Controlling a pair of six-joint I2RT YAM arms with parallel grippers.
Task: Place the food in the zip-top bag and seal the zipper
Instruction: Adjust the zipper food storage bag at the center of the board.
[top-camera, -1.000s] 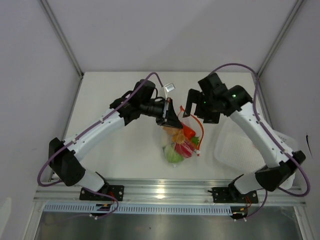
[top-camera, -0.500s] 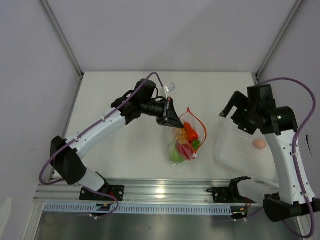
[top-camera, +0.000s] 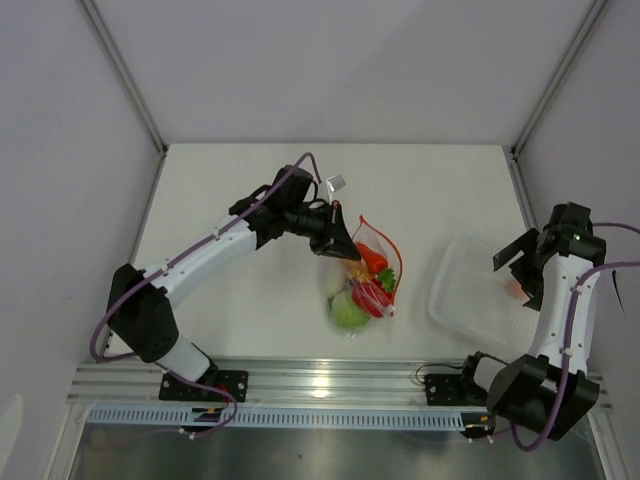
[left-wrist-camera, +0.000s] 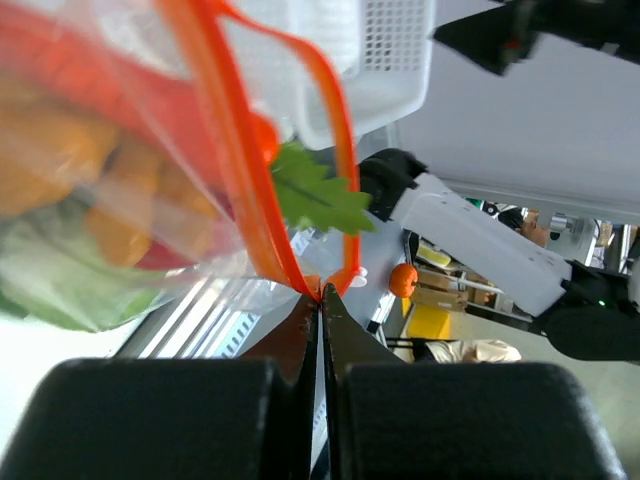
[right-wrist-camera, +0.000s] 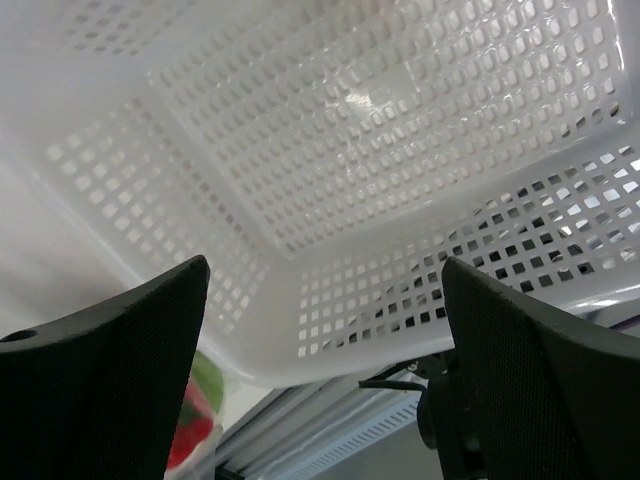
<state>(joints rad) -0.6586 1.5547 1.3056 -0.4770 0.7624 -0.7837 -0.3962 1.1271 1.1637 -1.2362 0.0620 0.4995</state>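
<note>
The zip-top bag (top-camera: 362, 285) is hanging from the left gripper over the table (top-camera: 420, 180) to the left of the white basket (top-camera: 470, 300), near it but not touching it. Through the clear plastic I am seeing the food. The green round fruit (top-camera: 349, 312) is sitting at the end of the bag towards the arm bases, and the red pepper (top-camera: 372, 297) is beside it on the basket side. The white radish (top-camera: 335, 283) is on the side away from the basket, and an orange piece (top-camera: 371, 258) with a green leaf (left-wrist-camera: 315, 195) is lying farther up.

The zipper (top-camera: 398, 262) is not sealed. Its two strips are standing apart as an open loop on the edge of the bag that is facing the basket.

The left gripper (top-camera: 345, 240) is at the corner of the bag far from the basket. Its jaws are pressed together and pinching the zipper exactly where the two strips are meeting (left-wrist-camera: 320, 295).

The right gripper (top-camera: 515, 275) is hovering over the basket with its jaws spread wide and holding nothing. Between its fingers (right-wrist-camera: 110, 370) I am seeing mostly the perforated floor and walls. A small pink-orange piece (top-camera: 513, 289) is showing inside the basket, partly hidden by this gripper, and I cannot tell what it is.
</note>
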